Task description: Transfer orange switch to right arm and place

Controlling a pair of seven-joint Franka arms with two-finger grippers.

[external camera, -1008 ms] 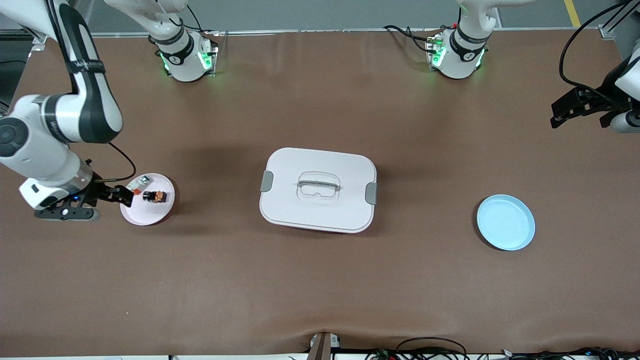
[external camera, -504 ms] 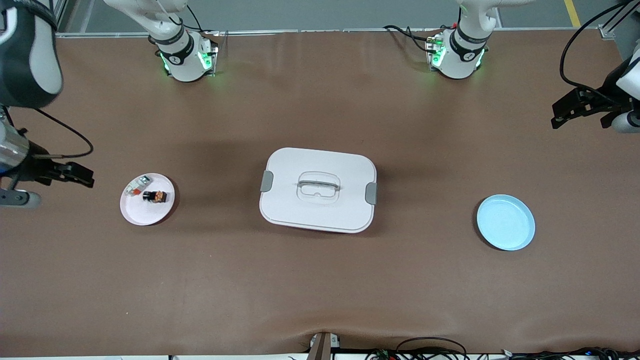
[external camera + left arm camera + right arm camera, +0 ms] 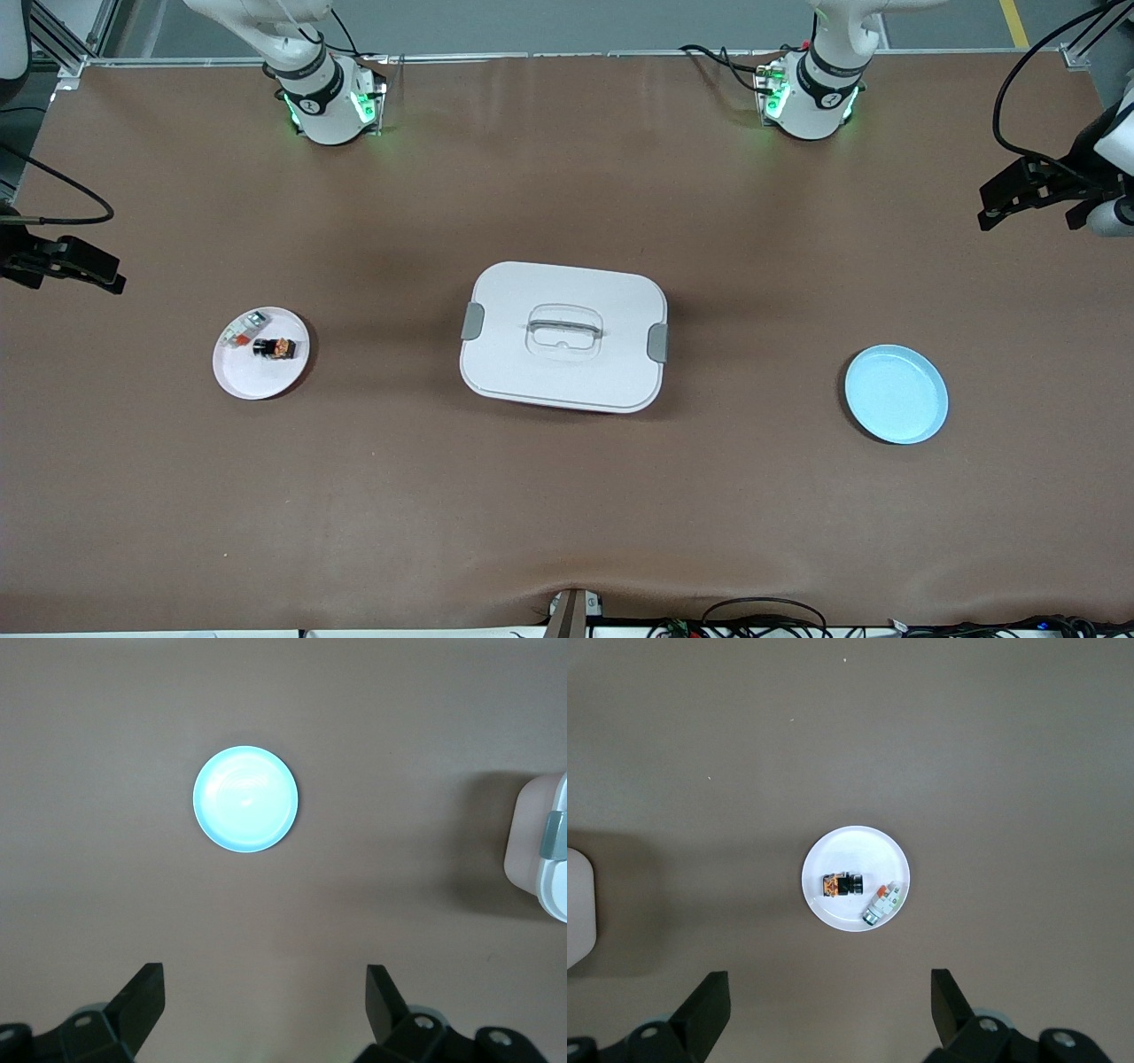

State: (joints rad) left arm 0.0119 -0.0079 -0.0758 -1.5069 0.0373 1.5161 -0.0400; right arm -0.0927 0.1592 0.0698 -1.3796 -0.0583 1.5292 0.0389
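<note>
Orange switch [image 3: 274, 347], a tiny black block with orange markings, lies on a round white plate [image 3: 257, 381] beside a small white-grey part [image 3: 243, 330]. Right gripper [image 3: 829, 1014] hangs high over that end, fingers spread wide and empty. Left gripper [image 3: 266, 1005] waits, equally wide, above the round light-blue plate [image 3: 896, 394].

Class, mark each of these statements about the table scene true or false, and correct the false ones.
1. The orange switch lies on the white plate. True.
2. The blue plate holds a part. False: nothing lies on it.
3. The right gripper is shut on the switch. False: it is open and holds nothing.
4. The left gripper is open. True.
5. The lidded white box sits between the two plates. True.
</note>
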